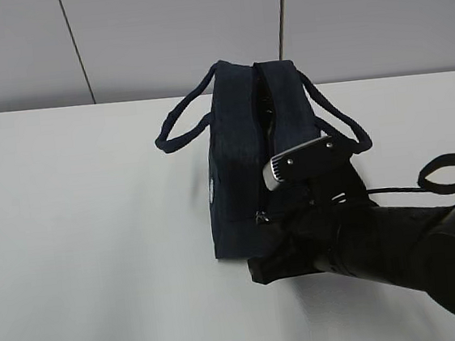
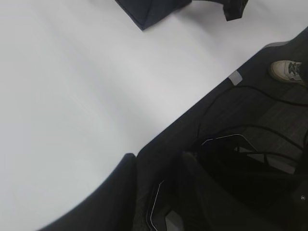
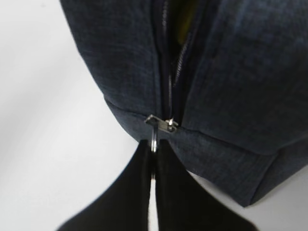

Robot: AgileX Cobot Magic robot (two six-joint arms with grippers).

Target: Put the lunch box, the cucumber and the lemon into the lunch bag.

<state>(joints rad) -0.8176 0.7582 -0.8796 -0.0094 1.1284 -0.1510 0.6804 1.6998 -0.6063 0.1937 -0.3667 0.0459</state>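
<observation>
Right wrist view is showing the lunch bag (image 3: pixel 231 72) filling the frame from 12 to 3 o'clock, its zipper parted along the top, with a sliver of yellow-green showing inside the gap at 12 o'clock; I cannot tell which item that is. My right gripper (image 3: pixel 153 159) is pinching the silver ring pull (image 3: pixel 153 137) at the bag's near end, fingers pressed together on it. The exterior view is giving what the wrist cannot: the whole bag (image 1: pixel 251 160) standing on the white desk (image 1: pixel 80 235), both loop handles drooping outward, and my right arm reaching in low from 4 o'clock. The left wrist view is showing my left gripper (image 2: pixel 154 192) hanging over the desk's edge at 6 o'clock, fingers a little spread and holding nothing, the bag's corner (image 2: pixel 149 9) well apart at 12 o'clock.
</observation>
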